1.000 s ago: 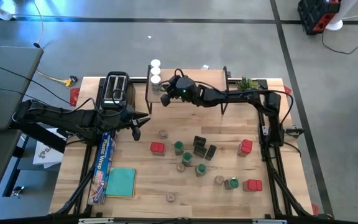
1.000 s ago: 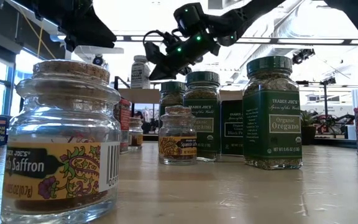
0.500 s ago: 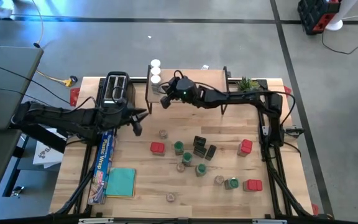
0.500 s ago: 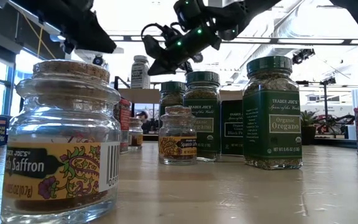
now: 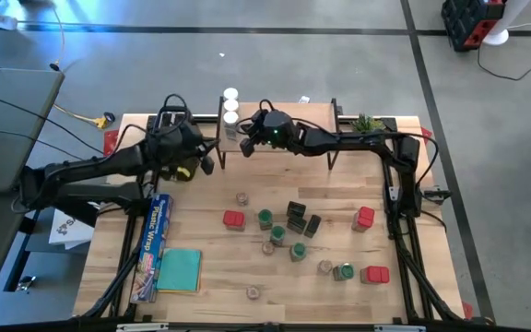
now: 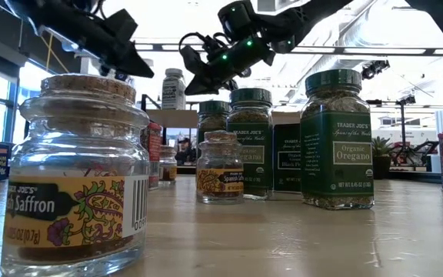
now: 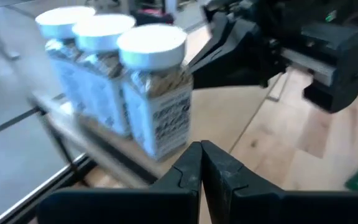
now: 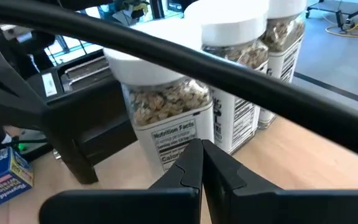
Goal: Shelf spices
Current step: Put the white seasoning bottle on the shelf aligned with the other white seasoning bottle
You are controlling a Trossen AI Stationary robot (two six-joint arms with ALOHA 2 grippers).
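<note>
Three white-lidded spice jars (image 5: 231, 112) stand in a row on the left end of the wooden shelf (image 5: 293, 118). My right gripper (image 8: 201, 152) is shut, its tips right in front of the nearest jar (image 8: 166, 106), above the shelf top (image 5: 244, 143). My left gripper (image 7: 201, 155) is also shut. It hovers off the shelf's left end (image 5: 206, 159), facing the same jars (image 7: 154, 93) and touching nothing. Green-lidded jars (image 5: 277, 232), red tins (image 5: 233, 219), black boxes (image 5: 295, 214) and small brown-topped jars (image 5: 241, 197) stand on the table. My right gripper's shut fingertips (image 8: 191, 155) stand level at the lower label (image 8: 173, 149) of the nearest white-lidded jar, which is upright on the shelf. I cannot tell whether they touch it.
A black toaster (image 5: 171, 129) sits left of the shelf, under my left arm. The blue foil box (image 5: 153, 244) and teal cloth (image 5: 180, 270) lie near the table's left edge. A small plant (image 5: 367, 122) stands right of the shelf. The shelf's right half is bare.
My left arm has moved away from in front of the toaster. It has swung toward the far edge and now points at the shelf's left end. My right gripper has stayed by the jars.
</note>
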